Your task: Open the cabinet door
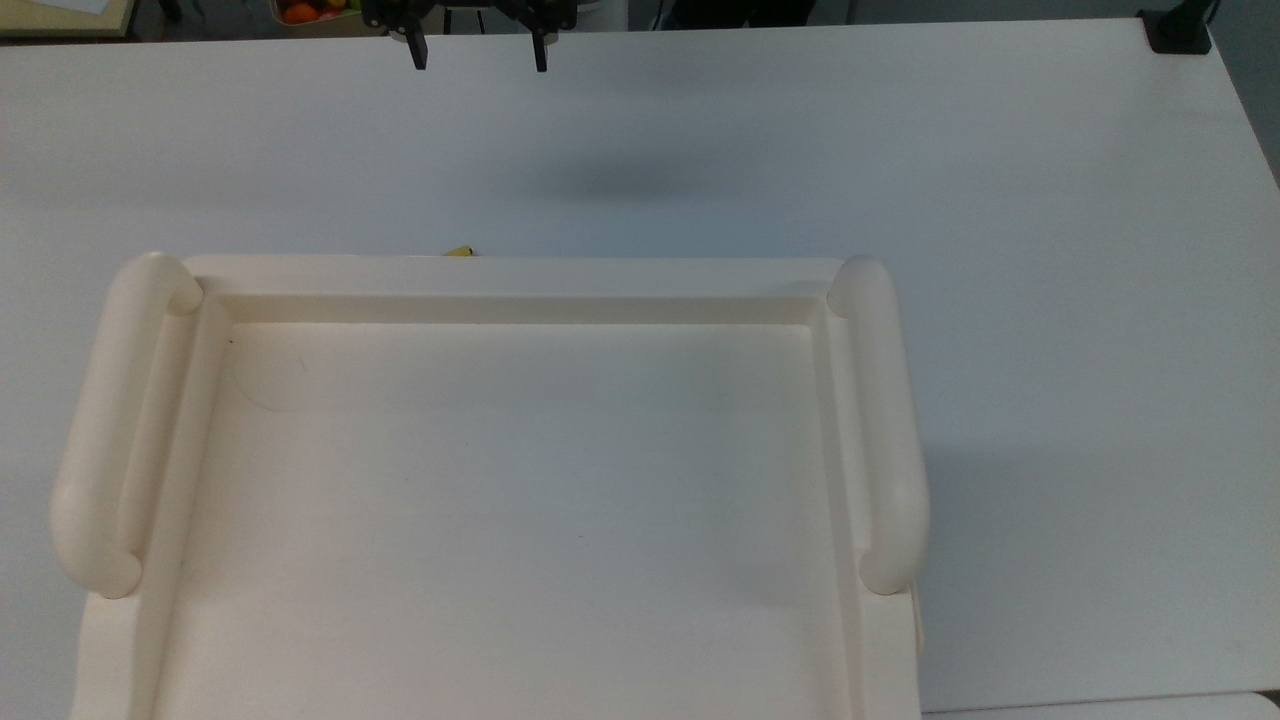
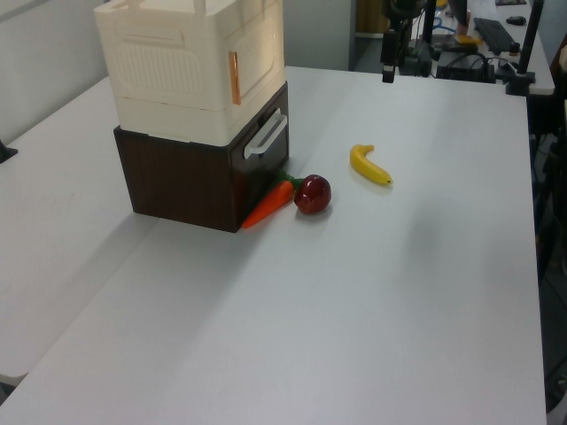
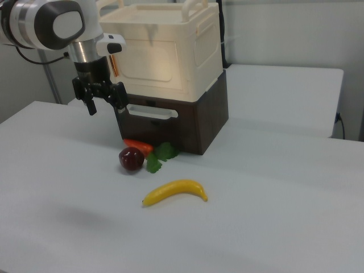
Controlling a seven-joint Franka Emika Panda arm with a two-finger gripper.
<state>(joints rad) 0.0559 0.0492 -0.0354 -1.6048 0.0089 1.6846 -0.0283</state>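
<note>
Approach step only. Your claw [image 3: 106,103] hangs spread and empty, well off the cabinet door [image 2: 257,62], which sits closed on the cream upper unit. Next, close in on its orange-edged side.

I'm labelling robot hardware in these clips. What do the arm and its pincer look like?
The arm is glossy white with rounded housings, a grey circular joint cap and dark bands. A silver metal wrist section leads down to a black pincer with two thin dark fingers. A black cable trails beside the arm.
</note>
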